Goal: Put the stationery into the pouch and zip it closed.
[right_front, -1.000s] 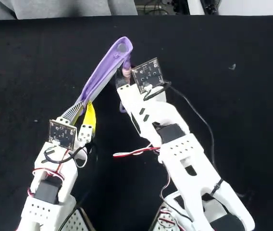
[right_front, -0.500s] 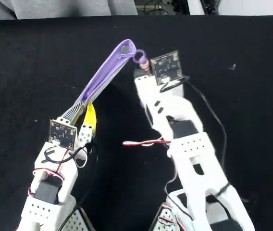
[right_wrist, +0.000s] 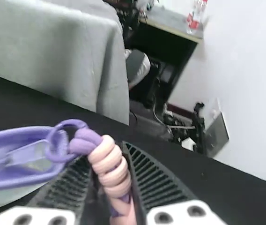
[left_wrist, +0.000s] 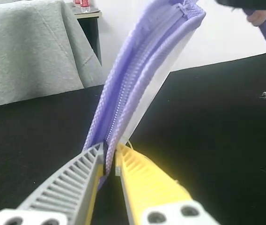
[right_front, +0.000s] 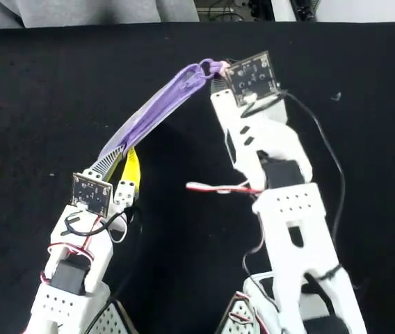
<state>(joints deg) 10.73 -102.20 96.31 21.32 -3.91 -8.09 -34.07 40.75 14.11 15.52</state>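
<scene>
A purple pouch [right_front: 154, 111] hangs stretched in the air between the two arms, zipper edge up. My left gripper [right_front: 119, 161], with one grey and one yellow finger, is shut on its near end [left_wrist: 108, 157]. The zipper [left_wrist: 137, 79] runs away from it along the pouch's top. My right gripper [right_front: 218, 72] is at the far end, shut on the pink and purple zipper pull cord [right_wrist: 108, 165], which links to a purple loop [right_wrist: 62, 138] on the pouch [right_wrist: 16, 157]. No stationery shows outside the pouch.
The black table [right_front: 364, 104] lies under both arms. A grey cloth-covered piece [left_wrist: 30, 51] stands beyond the table's far edge. Red and white wires [right_front: 218, 188] hang off the right arm.
My right gripper has moved up and to the right with the pull cord, drawing the pouch's far end along and stretching it flatter. The left arm has stayed still.
</scene>
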